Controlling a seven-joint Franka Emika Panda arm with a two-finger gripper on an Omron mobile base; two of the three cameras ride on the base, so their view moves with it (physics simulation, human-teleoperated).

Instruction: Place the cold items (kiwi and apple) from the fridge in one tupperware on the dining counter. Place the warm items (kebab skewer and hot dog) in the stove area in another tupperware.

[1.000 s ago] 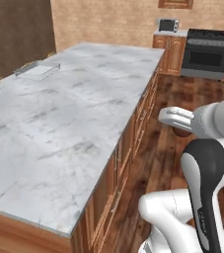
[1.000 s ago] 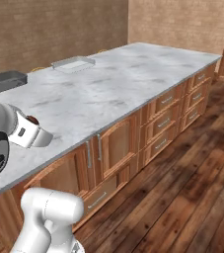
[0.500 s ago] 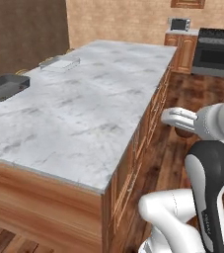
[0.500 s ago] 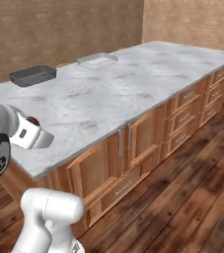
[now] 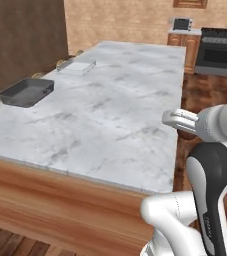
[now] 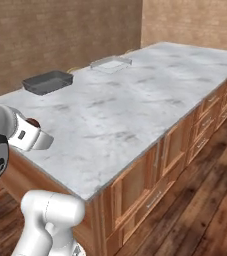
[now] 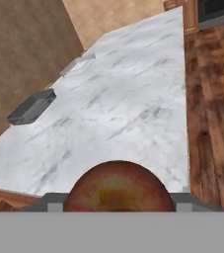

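the pincer (image 7: pixel 117 210) is clamped on the apple (image 7: pixel 117 187), a red-and-yellow fruit that sits between its jaws at the bottom of the hand view, held in the air just off the near corner of the marble surface (image 5: pixel 115 110). on that surface, along its far edge, a dark grey tupperware (image 5: pixel 26 92) stands near the corner and a clear tupperware (image 5: pixel 77 66) lies further along, well apart from it. a black stove (image 5: pixel 221 51) stands across the wooden floor (image 6: pixel 205 200).
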